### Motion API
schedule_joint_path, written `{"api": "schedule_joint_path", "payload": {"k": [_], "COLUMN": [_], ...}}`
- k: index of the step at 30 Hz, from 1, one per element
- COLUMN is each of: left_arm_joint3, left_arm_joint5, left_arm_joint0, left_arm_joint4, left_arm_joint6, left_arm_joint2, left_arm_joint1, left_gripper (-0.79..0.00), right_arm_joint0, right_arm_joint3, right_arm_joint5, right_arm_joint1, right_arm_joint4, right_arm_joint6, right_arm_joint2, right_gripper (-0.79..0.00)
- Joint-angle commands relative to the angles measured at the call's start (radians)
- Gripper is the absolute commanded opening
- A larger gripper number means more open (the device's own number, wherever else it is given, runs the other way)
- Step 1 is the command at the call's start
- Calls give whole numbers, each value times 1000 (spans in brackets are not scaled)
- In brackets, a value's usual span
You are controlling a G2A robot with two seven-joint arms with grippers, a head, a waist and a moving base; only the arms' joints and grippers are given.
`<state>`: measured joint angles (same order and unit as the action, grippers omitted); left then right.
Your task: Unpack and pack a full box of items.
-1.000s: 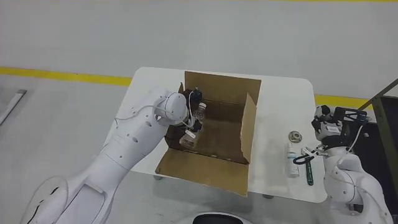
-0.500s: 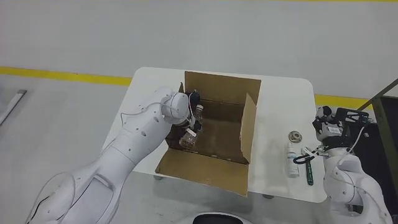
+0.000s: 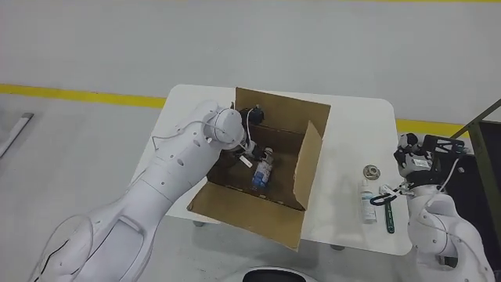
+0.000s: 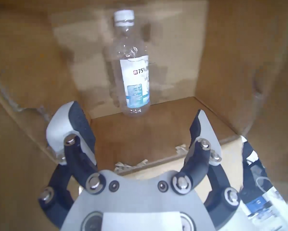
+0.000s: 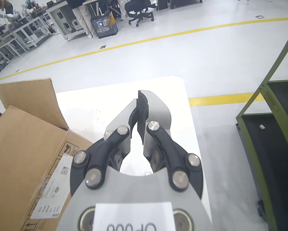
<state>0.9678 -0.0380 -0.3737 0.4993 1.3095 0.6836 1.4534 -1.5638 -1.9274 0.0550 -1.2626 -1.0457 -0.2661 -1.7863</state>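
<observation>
Our left fingers gape empty near the bottle in the box, right fingers pressed together; a skewed pinch could roll it away.

Am spotting printed label on bottle; white sticker, small illegible print, on box side; upside-down code tag showing on right gripper base.
</observation>
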Motion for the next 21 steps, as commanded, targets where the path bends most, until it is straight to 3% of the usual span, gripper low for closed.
{"api": "schedule_joint_path", "payload": {"k": [1, 11, 21], "left_arm_joint3": [76, 361, 373], "left_arm_joint5": [31, 120, 185], "left_arm_joint0": [-10, -65, -62], "left_arm_joint4": [-27, -169, -276], "left_arm_joint6": [24, 112, 67], "left_arm_joint2": [17, 60, 21], "left_arm_joint1": [-6, -22, -2], "left_gripper": [0, 0, 0], "right_arm_joint0": [3, 7, -3], "right_arm_joint3": [4, 21, 30], "right_arm_joint5": [-2, -4, -2], "right_arm_joint1": [0, 2, 3], "right_arm_joint4": [7, 23, 44], "right_arm_joint6": [-3, -8, -7], "right_arm_joint2": [-3, -23, -43], "right_gripper": [-785, -785, -785]}}
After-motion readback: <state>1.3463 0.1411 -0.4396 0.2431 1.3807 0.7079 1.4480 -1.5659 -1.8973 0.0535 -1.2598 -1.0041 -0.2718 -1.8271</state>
